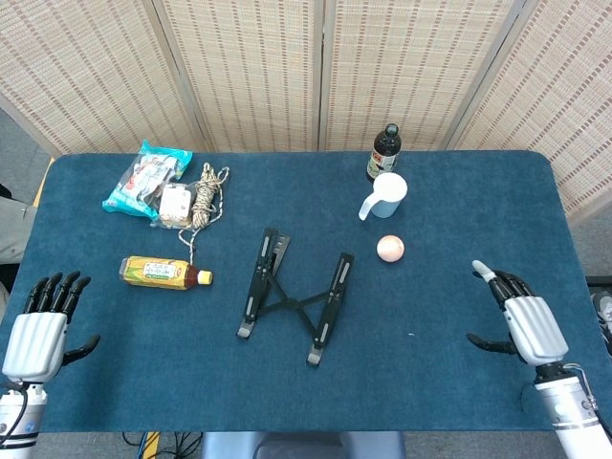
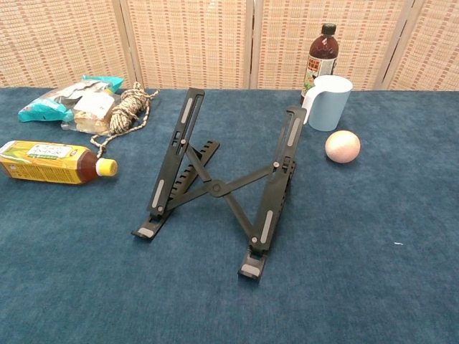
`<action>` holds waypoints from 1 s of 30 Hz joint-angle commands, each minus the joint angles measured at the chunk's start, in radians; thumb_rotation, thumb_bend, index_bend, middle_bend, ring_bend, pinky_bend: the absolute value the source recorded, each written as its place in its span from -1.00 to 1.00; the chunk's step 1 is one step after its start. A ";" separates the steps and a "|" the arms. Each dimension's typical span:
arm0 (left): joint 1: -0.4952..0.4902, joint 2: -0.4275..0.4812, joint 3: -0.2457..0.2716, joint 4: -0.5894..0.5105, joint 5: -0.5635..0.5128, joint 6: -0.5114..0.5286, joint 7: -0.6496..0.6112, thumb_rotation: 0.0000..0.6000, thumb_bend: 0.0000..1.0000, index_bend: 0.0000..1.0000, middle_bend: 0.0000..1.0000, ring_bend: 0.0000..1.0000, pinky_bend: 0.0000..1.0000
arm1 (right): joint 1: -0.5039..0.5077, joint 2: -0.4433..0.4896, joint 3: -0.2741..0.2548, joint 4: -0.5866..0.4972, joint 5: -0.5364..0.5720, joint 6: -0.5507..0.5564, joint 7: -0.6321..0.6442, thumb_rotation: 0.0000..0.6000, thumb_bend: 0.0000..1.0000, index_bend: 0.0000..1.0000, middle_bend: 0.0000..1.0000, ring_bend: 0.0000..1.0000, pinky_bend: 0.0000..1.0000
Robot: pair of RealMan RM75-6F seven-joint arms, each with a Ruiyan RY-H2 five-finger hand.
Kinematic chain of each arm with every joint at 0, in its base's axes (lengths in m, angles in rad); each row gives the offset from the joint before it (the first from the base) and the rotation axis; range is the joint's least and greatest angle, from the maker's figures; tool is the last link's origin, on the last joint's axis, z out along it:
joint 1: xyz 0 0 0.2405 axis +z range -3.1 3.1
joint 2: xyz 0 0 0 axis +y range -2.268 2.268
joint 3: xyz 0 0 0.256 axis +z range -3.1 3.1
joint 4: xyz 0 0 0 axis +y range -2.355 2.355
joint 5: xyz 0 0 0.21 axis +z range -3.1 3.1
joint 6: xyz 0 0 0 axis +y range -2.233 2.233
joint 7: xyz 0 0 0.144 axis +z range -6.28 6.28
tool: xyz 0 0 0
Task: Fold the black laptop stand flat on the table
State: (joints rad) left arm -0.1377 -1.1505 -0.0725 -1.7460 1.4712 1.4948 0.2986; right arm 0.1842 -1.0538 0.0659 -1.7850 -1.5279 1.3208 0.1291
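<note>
**Black laptop stand propped open mid-table, both hands empty at the near corners**

The black folding metal laptop stand (image 1: 295,295) sits at the centre of the blue cloth-covered table (image 1: 459,201), its two rails raised on crossed struts, not flat. Bare cloth surrounds it on the near side and to the right.

The left hand (image 1: 36,330) hovers at the near left edge, fingers apart and extended, holding nothing. The right hand (image 1: 521,320) is over the near right part of the table, fingers spread wide, also empty. Both are well apart from the stand.

A light blue plastic mug (image 1: 385,194) stands upright beyond the stand; its contents cannot be seen. A dark glass bottle with a black cap (image 1: 384,151) stands just behind it. A pale pink ball (image 1: 390,249) lies near the mug. At left lie a yellow-labelled tea bottle (image 1: 161,273) on its side, a coil of beige rope (image 1: 203,203), and a teal snack packet (image 1: 143,177).

The chest view shows the stand's raised tilt clearly but neither hand; the head view alone shows the hands.
</note>
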 commanded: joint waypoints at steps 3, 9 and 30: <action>0.002 0.002 0.003 -0.003 0.002 -0.001 0.000 1.00 -0.73 -0.77 -0.85 -0.89 -0.92 | 0.096 0.011 0.018 -0.012 -0.017 -0.124 0.192 1.00 -0.62 -1.00 -0.73 -0.82 -0.66; 0.007 0.007 0.007 -0.007 0.004 0.005 -0.002 1.00 -0.73 -0.77 -0.85 -0.89 -0.92 | 0.200 -0.016 0.032 0.021 -0.041 -0.245 0.389 1.00 -0.59 -1.00 -0.79 -0.90 -0.66; 0.006 0.008 0.013 -0.009 0.007 -0.008 -0.008 1.00 -0.73 -0.77 -0.85 -0.89 -0.92 | 0.410 -0.255 0.117 0.220 0.079 -0.425 0.784 1.00 -0.59 -1.00 -0.81 -0.95 -0.79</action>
State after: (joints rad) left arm -0.1318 -1.1421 -0.0592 -1.7550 1.4786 1.4866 0.2908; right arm 0.5813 -1.2944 0.1762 -1.5776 -1.4609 0.9089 0.9009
